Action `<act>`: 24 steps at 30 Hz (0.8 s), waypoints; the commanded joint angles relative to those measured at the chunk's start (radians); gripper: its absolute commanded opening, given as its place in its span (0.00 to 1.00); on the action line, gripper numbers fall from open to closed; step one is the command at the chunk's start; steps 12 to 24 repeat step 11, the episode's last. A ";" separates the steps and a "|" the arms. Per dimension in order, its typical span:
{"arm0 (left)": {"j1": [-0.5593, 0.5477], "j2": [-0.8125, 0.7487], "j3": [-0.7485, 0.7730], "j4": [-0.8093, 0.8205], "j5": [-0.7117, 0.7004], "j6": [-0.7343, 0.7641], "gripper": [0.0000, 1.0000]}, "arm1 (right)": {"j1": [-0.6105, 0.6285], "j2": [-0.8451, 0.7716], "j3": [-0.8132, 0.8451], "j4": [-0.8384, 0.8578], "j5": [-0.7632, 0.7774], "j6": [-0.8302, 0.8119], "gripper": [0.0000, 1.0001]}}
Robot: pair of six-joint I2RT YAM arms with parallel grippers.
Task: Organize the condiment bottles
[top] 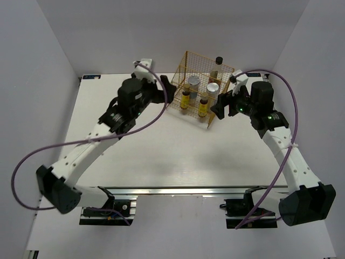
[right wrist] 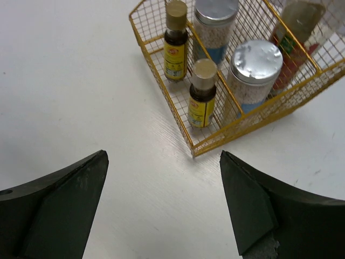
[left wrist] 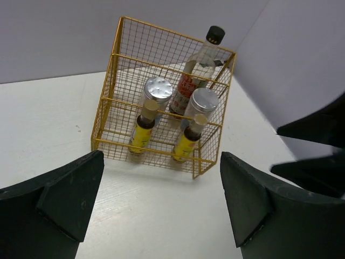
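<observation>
Standing in gold wire rack [left wrist: 110,81]: cylindrical condiment bottles [left wrist: 142,132]; left pincer [left wrist: 161,208], right pincer [right wrist: 164,202] spread, empty

bottles [left wrist: 143,128] in rack [left wrist: 156,43], tallest [left wrist: 200,67] behind

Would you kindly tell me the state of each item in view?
Tall clear bottle: capped, upright, back row.
Left amber bottle: capped, upright, front row.
Right amber bottle: capped, upright, front row.
Left white cylinder: lidded, upright, middle row.
Right white cylinder: lidded, upright, middle row.
Gold wire rack: upright, holding all five bottles.
Left gripper: open, empty.
Right gripper: open, empty.
</observation>
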 commanded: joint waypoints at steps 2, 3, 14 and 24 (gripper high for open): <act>-0.003 -0.165 -0.119 -0.038 0.028 -0.056 0.98 | -0.005 0.038 0.103 -0.125 0.102 0.093 0.89; -0.003 -0.189 -0.162 -0.045 0.027 -0.068 0.98 | -0.005 0.056 0.121 -0.167 0.110 0.095 0.89; -0.003 -0.392 -0.342 -0.068 -0.035 -0.134 0.98 | -0.005 0.093 0.206 -0.235 0.197 0.115 0.90; -0.003 -0.392 -0.342 -0.068 -0.035 -0.134 0.98 | -0.005 0.093 0.206 -0.235 0.197 0.115 0.90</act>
